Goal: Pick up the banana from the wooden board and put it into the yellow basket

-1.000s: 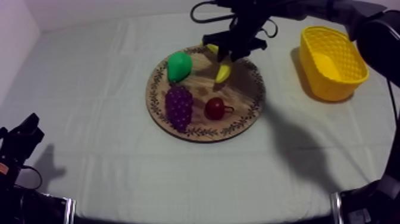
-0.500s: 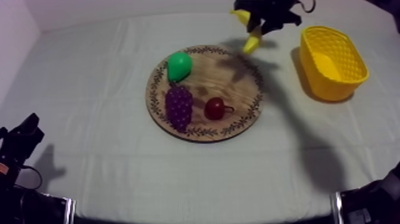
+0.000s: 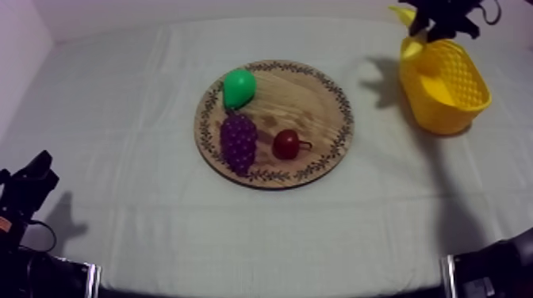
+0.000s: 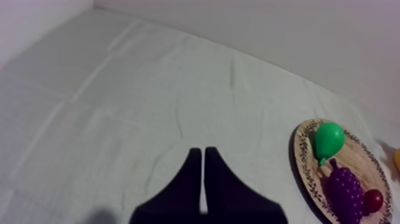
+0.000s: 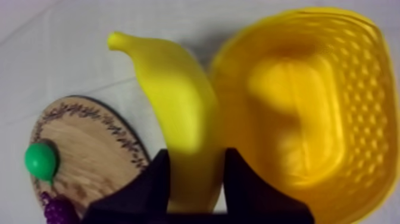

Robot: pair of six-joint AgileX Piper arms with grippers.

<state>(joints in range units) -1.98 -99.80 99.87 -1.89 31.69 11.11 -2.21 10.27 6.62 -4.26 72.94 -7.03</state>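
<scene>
Right pincer (image 5: 196,179) is clamped on the banana (image 5: 172,89). The grip is near the middle and an end sticks out on each side. The banana is in the air at the basket (image 5: 363,89) rim on the board (image 5: 89,143) side. From my wrist it overlaps the rim and the surface (image 3: 143,95), not the hollow. The top view agrees: the pincer is at the basket's far corner.

Step in hand: carry it over and drop.
- I'd shift toward the basket's middle until the whole banana sits over the hollow.
- Line it up with the basket's long axis (it's long, so the tip could hang up on the rim).
- Lower a bit, then open.
- If I release here, I judge it clips the rim and tips out.

Left pincer (image 4: 203,152) is closed together on nothing, low at its own side, well apart from all this. Pear (image 3: 238,87), grapes (image 3: 238,141) and small red fruit (image 3: 286,144) lie on the board, out of my path.
</scene>
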